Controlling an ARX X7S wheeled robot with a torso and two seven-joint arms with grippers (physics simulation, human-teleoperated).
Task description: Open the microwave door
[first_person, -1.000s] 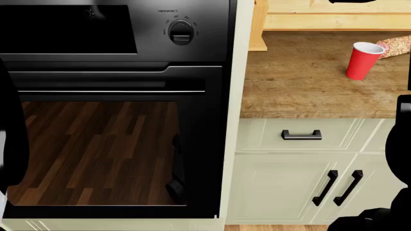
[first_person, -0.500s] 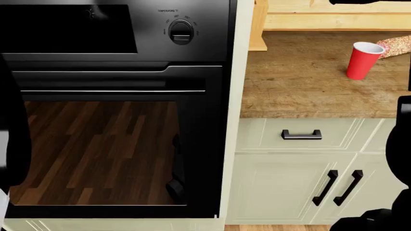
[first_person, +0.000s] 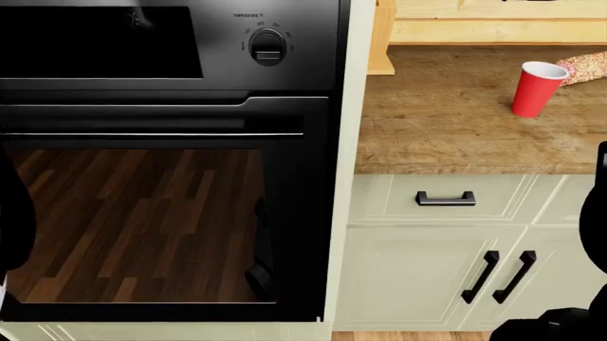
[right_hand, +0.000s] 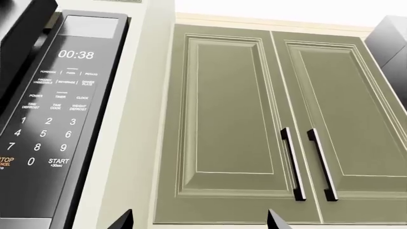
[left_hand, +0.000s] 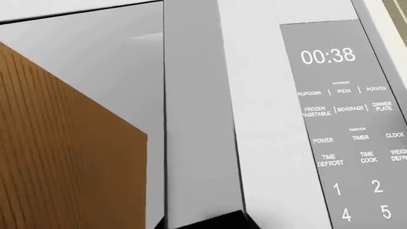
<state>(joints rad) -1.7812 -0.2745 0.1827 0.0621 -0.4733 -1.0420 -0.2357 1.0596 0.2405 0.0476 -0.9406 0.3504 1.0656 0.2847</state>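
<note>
My wrist camera sits close against the microwave door (left_hand: 95, 71), whose glossy pale face mirrors a slanted brown wood-grain surface (left_hand: 64, 152). Just beside the glass runs a tall, light vertical door handle (left_hand: 197, 119), reaching from one edge of the view to the other. Next to that handle lies the grey control panel (left_hand: 350, 129). Its clock display (left_hand: 328, 56) reads 00:38, and under it I can read POPCORN, PIZZA, POTATO, POWER, TIMER and CLOCK, then number keys (left_hand: 359, 200) 1, 2, 4, 5. A dark part of my hand (left_hand: 210, 223) pokes in at the frame edge, right at the handle's foot; how its jaws stand I cannot tell.
</note>
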